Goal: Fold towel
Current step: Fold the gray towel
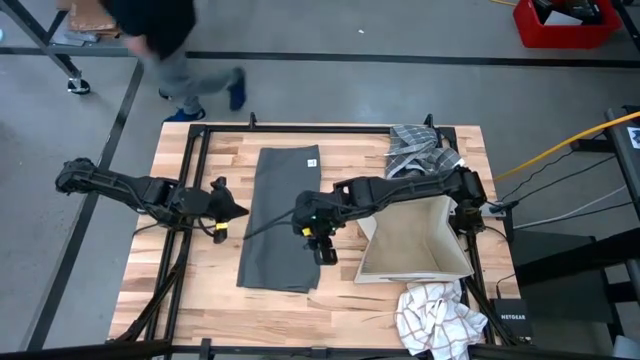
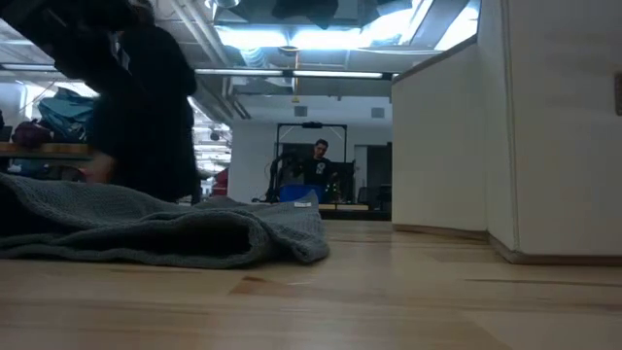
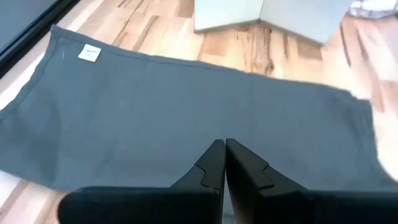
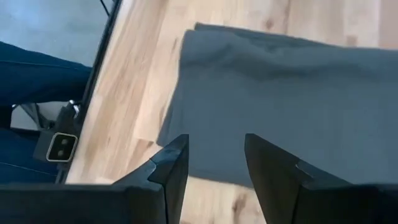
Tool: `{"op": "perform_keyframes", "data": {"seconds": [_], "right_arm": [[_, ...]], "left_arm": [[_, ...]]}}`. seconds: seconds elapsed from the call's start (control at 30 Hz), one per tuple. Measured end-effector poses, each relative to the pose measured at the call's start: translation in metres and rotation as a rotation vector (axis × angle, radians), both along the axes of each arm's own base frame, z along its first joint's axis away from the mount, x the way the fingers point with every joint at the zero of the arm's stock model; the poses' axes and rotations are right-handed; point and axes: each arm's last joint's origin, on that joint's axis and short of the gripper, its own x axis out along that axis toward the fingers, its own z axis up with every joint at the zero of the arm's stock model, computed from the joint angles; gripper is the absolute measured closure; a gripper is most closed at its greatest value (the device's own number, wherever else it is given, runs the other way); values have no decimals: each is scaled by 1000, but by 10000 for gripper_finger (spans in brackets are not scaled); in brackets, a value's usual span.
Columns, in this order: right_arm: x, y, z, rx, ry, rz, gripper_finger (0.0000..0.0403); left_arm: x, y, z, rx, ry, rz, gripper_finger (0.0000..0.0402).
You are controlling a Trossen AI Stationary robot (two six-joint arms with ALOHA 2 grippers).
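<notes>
Lying flat, the grey towel (image 1: pixel 283 215) shows us an unreadable white tag (image 1: pixel 311 162), between clenched left gripper (image 1: pixel 238 210) and released right gripper (image 1: pixel 298 215).

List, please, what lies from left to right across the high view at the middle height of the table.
Left gripper → grey towel → right gripper → white box.
</notes>
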Motion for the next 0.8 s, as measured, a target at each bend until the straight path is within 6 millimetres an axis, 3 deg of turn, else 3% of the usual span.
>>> {"op": "perform_keyframes", "data": {"seconds": [0.27,0.4,0.57,0.8], "right_arm": [[6,3,-18,-16,59,8,242],[11,19,-38,-61,99,100,242],[12,40,-58,-143,123,248,242],[12,55,-72,-301,126,269,242]], "left_arm": [[2,-4,0,-130,2,-57,396],[6,-10,-5,-246,65,-118,383],[16,-15,-17,-265,159,-107,323],[27,-25,-33,-225,300,-226,232]]}}
